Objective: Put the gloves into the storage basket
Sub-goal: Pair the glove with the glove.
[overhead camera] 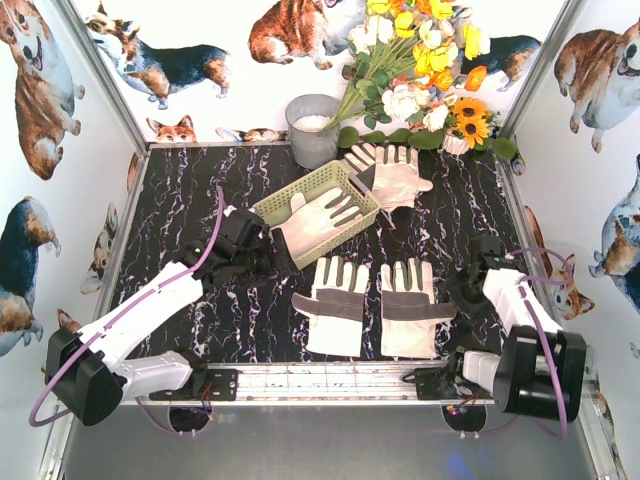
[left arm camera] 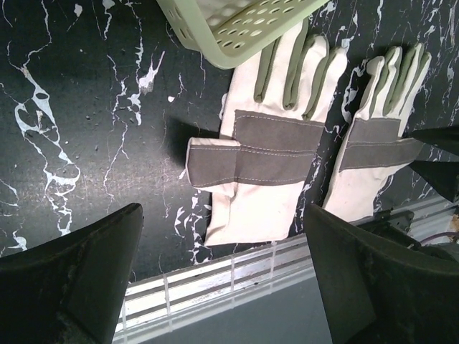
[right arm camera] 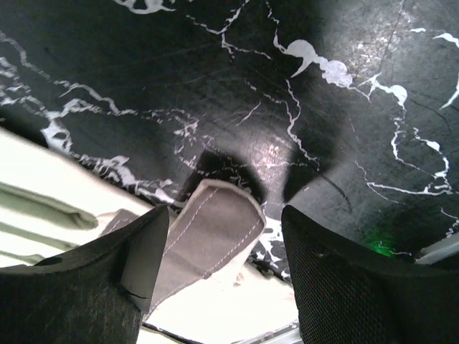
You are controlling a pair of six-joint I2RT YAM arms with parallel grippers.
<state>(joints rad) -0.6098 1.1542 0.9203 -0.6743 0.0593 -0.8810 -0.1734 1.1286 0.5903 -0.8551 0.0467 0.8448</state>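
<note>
The pale yellow-green storage basket (overhead camera: 300,196) stands at mid-table, and one cream glove (overhead camera: 322,220) lies across it with its cuff inside. Two gloves with grey palm patches lie flat in front, a left one (overhead camera: 335,305) and a right one (overhead camera: 412,308). Two more gloves (overhead camera: 390,172) lie behind the basket. My left gripper (overhead camera: 258,250) is open and empty beside the basket's near left corner; its wrist view shows the basket corner (left arm camera: 237,21) and the front gloves (left arm camera: 276,136). My right gripper (right arm camera: 226,251) is open, with the right front glove's grey thumb (right arm camera: 215,233) between its fingers.
A grey metal bucket (overhead camera: 312,128) stands at the back behind the basket. A bunch of artificial flowers (overhead camera: 420,70) lies at the back right. A metal rail (overhead camera: 330,380) runs along the near edge. Walls close in the table on both sides.
</note>
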